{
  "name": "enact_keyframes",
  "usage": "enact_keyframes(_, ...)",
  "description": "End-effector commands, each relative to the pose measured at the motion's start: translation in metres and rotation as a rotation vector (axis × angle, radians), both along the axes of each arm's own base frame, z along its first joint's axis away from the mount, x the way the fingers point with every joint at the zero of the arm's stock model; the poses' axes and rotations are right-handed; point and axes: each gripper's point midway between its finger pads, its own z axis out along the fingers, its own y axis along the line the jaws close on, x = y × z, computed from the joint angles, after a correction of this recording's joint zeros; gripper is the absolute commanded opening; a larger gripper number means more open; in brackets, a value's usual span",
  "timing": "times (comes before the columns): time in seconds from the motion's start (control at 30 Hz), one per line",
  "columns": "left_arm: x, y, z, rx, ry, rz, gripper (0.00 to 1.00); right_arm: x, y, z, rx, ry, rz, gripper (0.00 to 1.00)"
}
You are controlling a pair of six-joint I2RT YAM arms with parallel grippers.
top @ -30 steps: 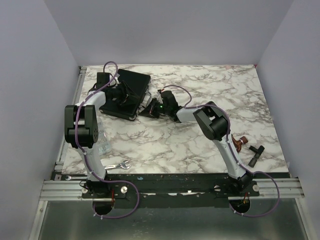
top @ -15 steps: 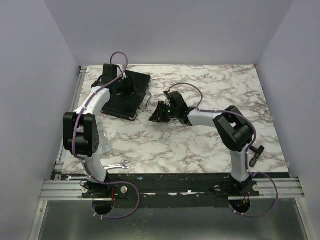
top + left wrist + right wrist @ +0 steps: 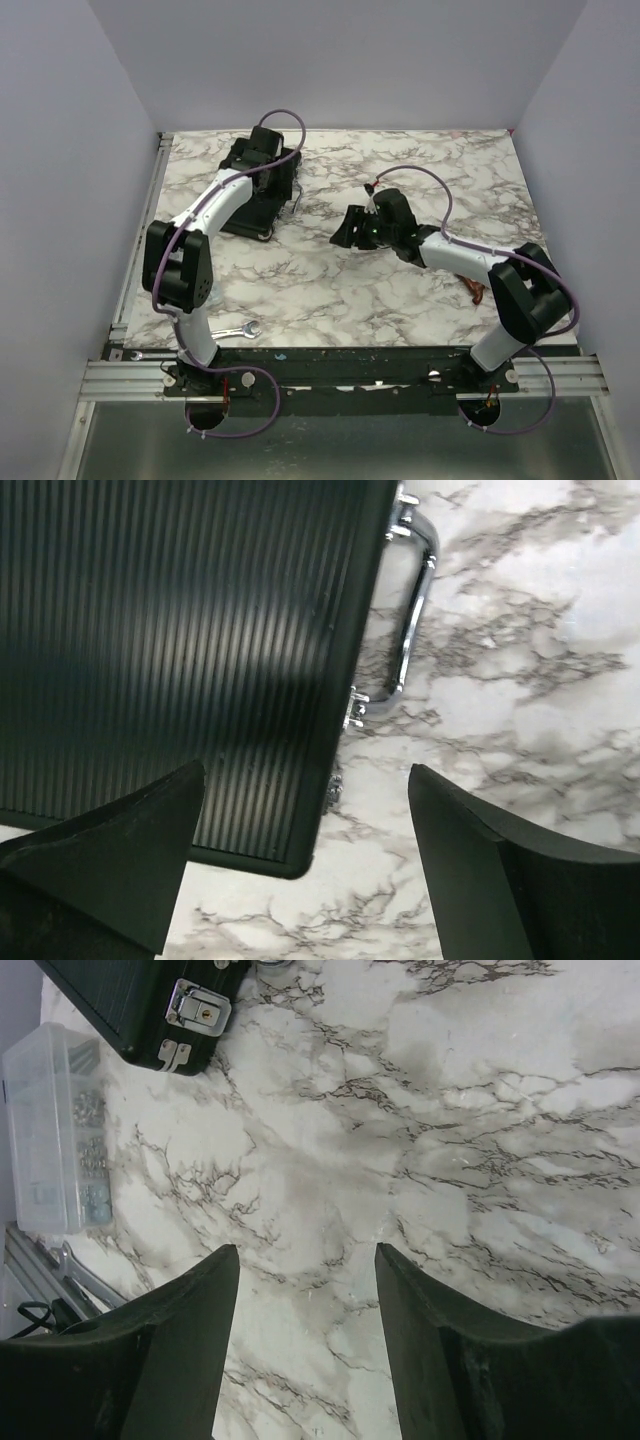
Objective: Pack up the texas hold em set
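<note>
The black ribbed case (image 3: 170,630) of the texas hold em set lies closed at the back left of the table (image 3: 252,212). Its metal handle (image 3: 410,610) and a latch (image 3: 352,708) face right. My left gripper (image 3: 305,770) hovers open over the case's handle-side corner with nothing between its fingers; the top view shows it above the case (image 3: 268,170). My right gripper (image 3: 348,232) hangs open over bare marble to the right of the case, empty (image 3: 305,1250). A corner of the case (image 3: 150,1010) with a silver latch (image 3: 197,1005) shows in the right wrist view. Chips and cards are out of view.
A clear plastic box of small metal parts (image 3: 50,1130) sits left of the case. A silver wrench (image 3: 237,330) lies near the front edge. A brown piece (image 3: 478,292) peeks out behind the right arm. Grey walls close in three sides.
Both grippers have opened, the right one from shut. The left gripper has turned over the case. The right gripper has pulled back right, away from the case.
</note>
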Motion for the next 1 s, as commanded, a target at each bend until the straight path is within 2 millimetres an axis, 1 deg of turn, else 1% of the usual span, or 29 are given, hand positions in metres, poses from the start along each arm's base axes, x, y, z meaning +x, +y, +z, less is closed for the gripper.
enact_keyframes(0.0, 0.015, 0.015, -0.010, 0.278, 0.016, 0.037, 0.84, 0.000, -0.022, -0.002, -0.068, -0.058, -0.016, 0.61)
enact_keyframes(0.07, 0.024, 0.011, -0.015, 0.342, 0.033, 0.034, 0.86, -0.002, -0.023, -0.001, -0.055, -0.055, -0.008, 0.61)
enact_keyframes(0.13, 0.030, 0.006, -0.021, 0.358, 0.065, 0.033, 0.86, -0.005, -0.023, -0.001, -0.039, -0.053, 0.000, 0.61)
enact_keyframes(0.3, 0.045, -0.001, -0.024, 0.404, 0.088, 0.024, 0.87, -0.009, -0.028, -0.003, -0.022, -0.061, 0.004, 0.62)
enact_keyframes(0.43, 0.045, -0.005, -0.034, 0.451, 0.135, 0.004, 0.87, -0.010, -0.028, -0.005, 0.008, -0.047, 0.011, 0.62)
enact_keyframes(0.6, 0.044, 0.008, -0.047, 0.562, 0.181, 0.035, 0.87, -0.012, -0.026, -0.008, 0.026, -0.031, 0.026, 0.62)
enact_keyframes(0.73, 0.044, 0.013, -0.057, 0.610, 0.217, 0.030, 0.83, -0.012, -0.028, -0.013, 0.024, -0.020, 0.021, 0.62)
enact_keyframes(0.8, 0.046, 0.015, -0.057, 0.616, 0.215, 0.034, 0.81, -0.012, -0.028, -0.014, 0.026, -0.018, 0.022, 0.62)
enact_keyframes(0.9, 0.050, 0.019, -0.054, 0.601, 0.210, 0.050, 0.76, -0.012, -0.028, -0.014, 0.029, -0.015, 0.022, 0.62)
enact_keyframes(0.97, 0.052, 0.025, -0.053, 0.578, 0.218, 0.065, 0.75, -0.012, -0.028, -0.014, 0.028, -0.013, 0.022, 0.62)
